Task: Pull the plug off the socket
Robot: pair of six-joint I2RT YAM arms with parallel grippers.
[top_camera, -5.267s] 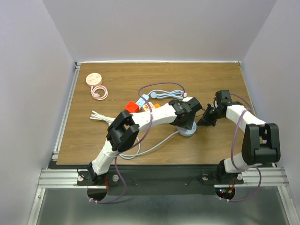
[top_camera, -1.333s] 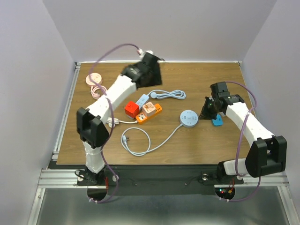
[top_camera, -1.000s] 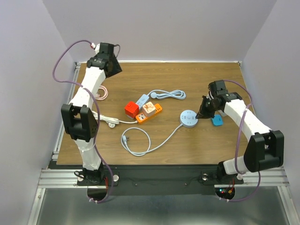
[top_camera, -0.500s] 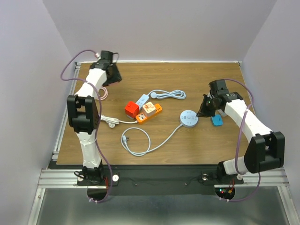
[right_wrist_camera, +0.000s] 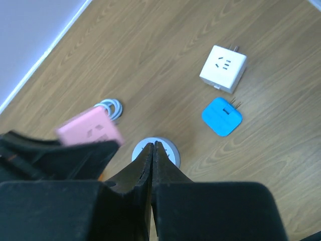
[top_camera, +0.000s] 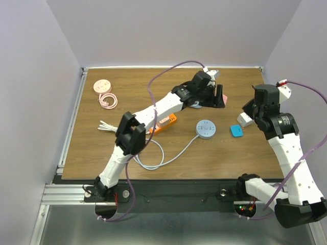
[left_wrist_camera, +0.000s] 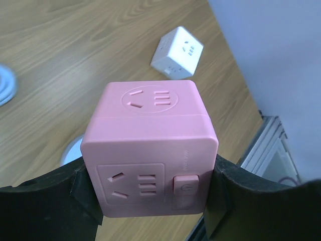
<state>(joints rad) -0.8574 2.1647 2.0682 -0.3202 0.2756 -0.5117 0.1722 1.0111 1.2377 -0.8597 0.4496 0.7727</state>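
My left gripper is shut on a pink cube socket and holds it above the table; the cube fills the left wrist view and shows no plug in its visible faces. From the top, that gripper is far out at the back middle, with the pink cube at its tip. My right gripper is shut and empty, raised to the right of a round grey socket. A white cube plug with prongs and a blue plug lie loose on the wood.
The round grey socket trails a pale cable toward the front. An orange power strip sits under the left arm. A pink round reel and coil lie at the back left. A white cable lies left.
The left arm has swung from the back left corner across to the back middle and now holds the pink cube. The right arm has lifted up and back from beside the round socket.
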